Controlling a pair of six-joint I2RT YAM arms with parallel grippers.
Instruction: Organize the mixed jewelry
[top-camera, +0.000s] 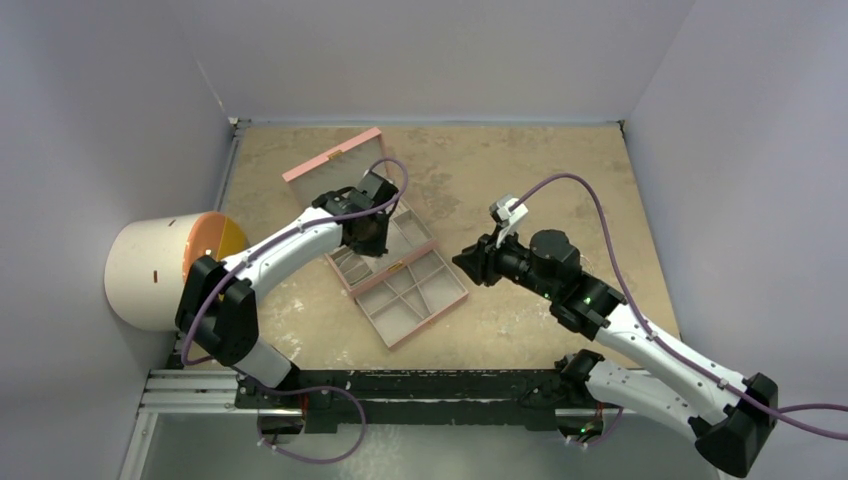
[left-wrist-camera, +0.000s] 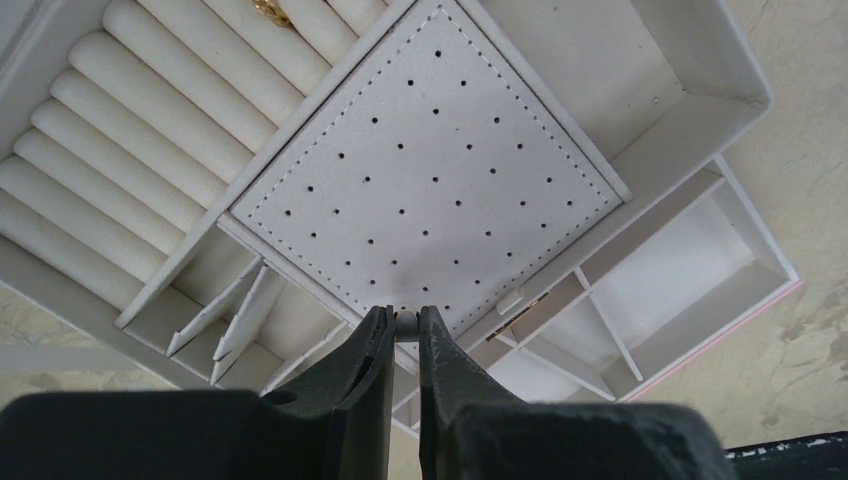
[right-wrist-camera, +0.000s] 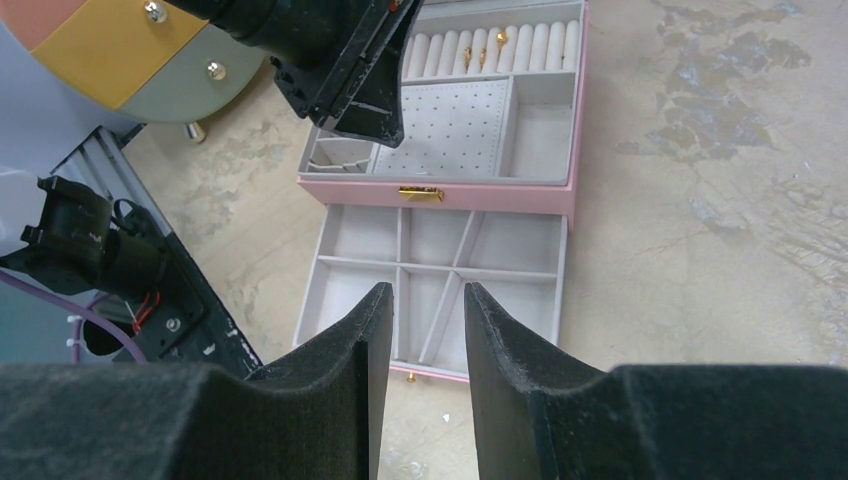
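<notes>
**Top view:** the left gripper (top-camera: 366, 236) is hovering over the pink compartmented jewelry box (top-camera: 335, 160). The right gripper (top-camera: 468, 262) is hanging right of its white drawer (top-camera: 425, 300).

**Left wrist view:** narrow fingers (left-wrist-camera: 375, 350) are apparently pinching a tiny pale metal piece (left-wrist-camera: 405, 321) above the white perforated panel (left-wrist-camera: 430, 170). So slight a hold is risking a drop into a wrong compartment.

**Right wrist view:** fingers (right-wrist-camera: 350, 340) are standing apart, empty. Small gold-coloured rings (right-wrist-camera: 500, 38) are sitting in the far white ring rolls (right-wrist-camera: 545, 45).

Left pincer (left-wrist-camera: 403, 316) blocking box tray (left-wrist-camera: 430, 170), drawer (top-camera: 412, 296) clear below

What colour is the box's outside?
The box is pink; the right wrist view shows it best.
</notes>
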